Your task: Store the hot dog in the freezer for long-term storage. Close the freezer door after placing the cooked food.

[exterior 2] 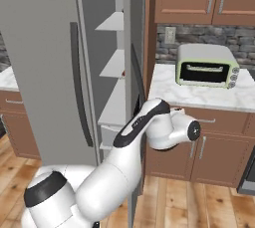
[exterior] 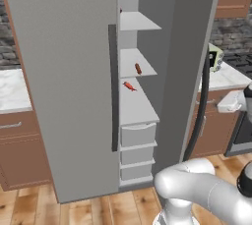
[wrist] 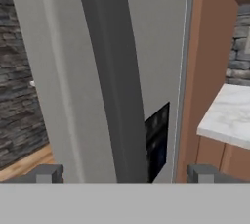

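Gripper (wrist: 124, 174) spread wide, freezer (exterior: 140, 121) open — hot dog (exterior: 138, 69) on shelf

freezer door (exterior: 192, 47): grey | shelves (exterior: 138, 21): white | hot dog (exterior: 138, 69): reddish-brown | toaster oven (exterior 2: 205, 65): pale green | counter (exterior 2: 199, 92): white marble

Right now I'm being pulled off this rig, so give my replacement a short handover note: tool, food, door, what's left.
Tool: open, holding nothing, facing the edge of the tall grey freezer door.
Slim reddish-brown hot dog: lying on a white shelf in the narrow freezer compartment; a small orange-red item sits on the shelf below.
Done: food stored.
Left: swing the door shut by its long dark handle.
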